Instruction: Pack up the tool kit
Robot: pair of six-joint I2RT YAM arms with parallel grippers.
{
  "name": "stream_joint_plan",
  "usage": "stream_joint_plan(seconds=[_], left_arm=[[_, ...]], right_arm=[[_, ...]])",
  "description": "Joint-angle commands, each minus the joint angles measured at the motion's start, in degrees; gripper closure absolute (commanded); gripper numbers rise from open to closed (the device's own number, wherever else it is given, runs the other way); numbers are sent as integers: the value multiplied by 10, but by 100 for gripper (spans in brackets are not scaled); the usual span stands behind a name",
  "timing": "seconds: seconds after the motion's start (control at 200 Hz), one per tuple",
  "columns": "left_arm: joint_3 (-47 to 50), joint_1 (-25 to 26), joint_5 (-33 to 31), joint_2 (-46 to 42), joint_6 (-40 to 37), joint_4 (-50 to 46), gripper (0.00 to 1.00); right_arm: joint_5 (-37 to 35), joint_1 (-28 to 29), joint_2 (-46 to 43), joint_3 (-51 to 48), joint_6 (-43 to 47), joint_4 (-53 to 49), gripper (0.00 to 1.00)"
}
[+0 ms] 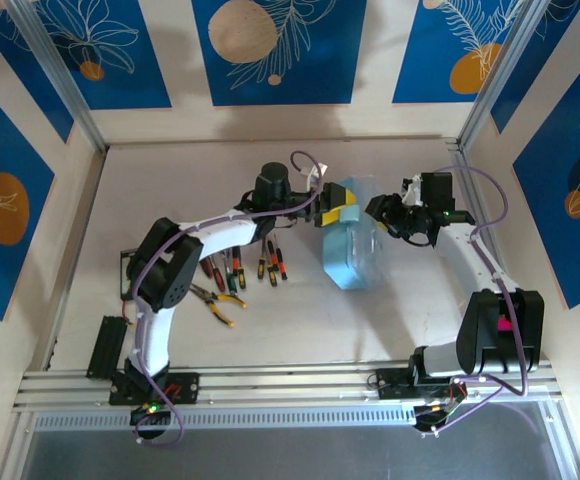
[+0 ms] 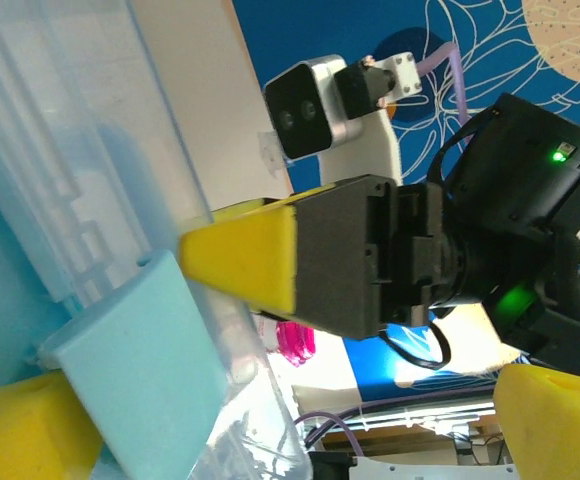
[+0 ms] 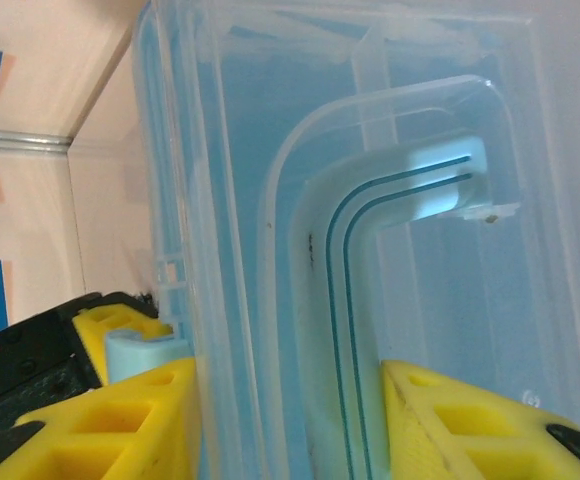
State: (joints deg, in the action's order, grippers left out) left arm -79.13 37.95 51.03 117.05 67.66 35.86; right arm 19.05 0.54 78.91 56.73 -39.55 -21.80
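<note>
Right tool (image 1: 378,213): clamped on clear lid (image 3: 270,150), presumably held raised for access to light-blue case (image 1: 348,262). Left tool (image 1: 340,207): spread wide, empty, beside lid. Screwdrivers (image 1: 245,268), pliers (image 1: 215,298): laid left of it, unpacked.

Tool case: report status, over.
Left gripper open beside the case. Right gripper clamped on its edge. Screwdrivers and pliers unpacked on the table.
</note>
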Motion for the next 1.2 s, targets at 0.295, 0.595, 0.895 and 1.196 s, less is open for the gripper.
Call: stream_joint_plan(seconds=[0.295,0.595,0.895,1.196], left_arm=[[65,-17,21,23,11,12,0],[70,-24,19,26,16,24,0],[89,-55,-21,2,-78,-145,0],[2,-59,-114,-29,-273,-450,0]], right_arm=[[8,38,8,70,5,-31,55],[-16,34,7,108,35,-78,54],[-109,43,12,149,116,-191,39],[-219,57,34,152,168,-259,7]])
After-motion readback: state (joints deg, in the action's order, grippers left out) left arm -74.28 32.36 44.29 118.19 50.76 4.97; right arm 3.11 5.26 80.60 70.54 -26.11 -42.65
